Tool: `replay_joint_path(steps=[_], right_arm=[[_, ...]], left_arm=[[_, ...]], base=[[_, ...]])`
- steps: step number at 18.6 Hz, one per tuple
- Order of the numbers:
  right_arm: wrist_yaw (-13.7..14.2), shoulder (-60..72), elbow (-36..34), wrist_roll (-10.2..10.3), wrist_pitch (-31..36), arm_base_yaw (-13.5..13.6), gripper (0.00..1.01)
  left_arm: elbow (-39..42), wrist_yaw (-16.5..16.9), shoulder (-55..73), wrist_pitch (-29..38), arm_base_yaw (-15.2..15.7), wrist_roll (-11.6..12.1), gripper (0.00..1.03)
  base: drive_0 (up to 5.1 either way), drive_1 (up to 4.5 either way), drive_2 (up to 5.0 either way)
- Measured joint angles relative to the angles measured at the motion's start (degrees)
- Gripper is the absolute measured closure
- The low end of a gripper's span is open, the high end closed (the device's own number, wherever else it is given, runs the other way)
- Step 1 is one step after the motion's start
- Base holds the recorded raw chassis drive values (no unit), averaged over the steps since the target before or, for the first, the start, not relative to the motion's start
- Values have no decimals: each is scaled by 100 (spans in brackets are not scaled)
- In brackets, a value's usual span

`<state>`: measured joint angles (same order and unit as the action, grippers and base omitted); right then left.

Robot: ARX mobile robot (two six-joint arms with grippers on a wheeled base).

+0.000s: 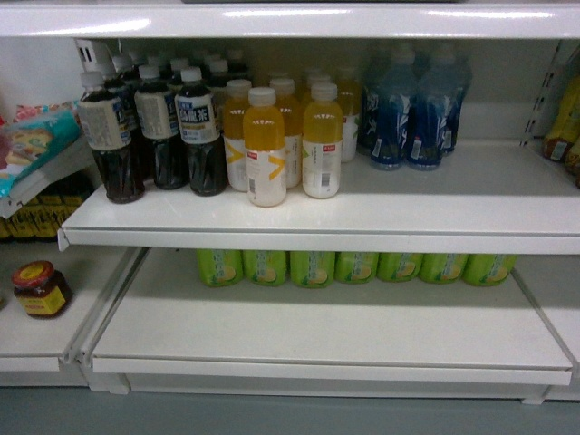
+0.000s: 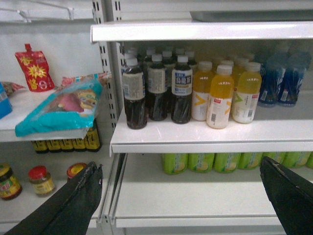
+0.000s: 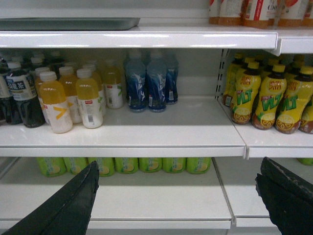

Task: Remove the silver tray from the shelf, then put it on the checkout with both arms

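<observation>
1. The tray (image 3: 68, 23) sits on the top shelf (image 3: 146, 38), seen in the right wrist view as a grey slab resting flat above the shelf's front lip, left of centre. A grey edge at the top of the left wrist view (image 2: 249, 15) is probably the same tray. The head view shows only the shelf lip, not the tray.
2. The left gripper (image 2: 181, 196) is low, in front of the bottom board, well below the tray. Its fingers (image 2: 78, 200) are spread wide and hold nothing.
3. The right gripper (image 3: 178, 196) is equally low. Its fingers (image 3: 73, 203) are also wide apart and empty.
4. Neither arm shows in the head view, so both are likely held back from the shelving.
5. Progress, as I judge it: nothing is done yet. The tray is untouched on its shelf.
6. Left to do: raise both grippers to the top shelf, take the tray at its two sides, draw it out level, and carry it to the checkout, which is not in view.
7. The yellow bottles (image 1: 265, 145) and blue bottles (image 1: 412, 113) stand one board below the tray.
</observation>
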<state>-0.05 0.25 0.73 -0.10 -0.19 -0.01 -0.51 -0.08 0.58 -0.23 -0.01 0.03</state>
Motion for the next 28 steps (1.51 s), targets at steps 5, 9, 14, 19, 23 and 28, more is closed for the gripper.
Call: replay_joint_path(steps=[5,9,14,19,23,28], right_arm=[[11,-2,0,9,-7,0,3],[2,0,0,2,7,0,3],[4,0,0,7,0,0,3],[4,0,0,7,0,0,3],[4,0,0,7,0,0,3],[4,0,0,7,-4,0,3]], left_arm=[[0,9,0,2,0,2,5],[0,-2,0,9,0,0,5],[0,7,0,4,0,0,5],[0,7,0,7,0,0,5],[0,7,0,7,0,0,5],[0,7,0,0,0,0,5]], base=[[0,0,0],[0,0,0],[0,0,0],[0,0,0],[0,0,0],[3,158,-152]])
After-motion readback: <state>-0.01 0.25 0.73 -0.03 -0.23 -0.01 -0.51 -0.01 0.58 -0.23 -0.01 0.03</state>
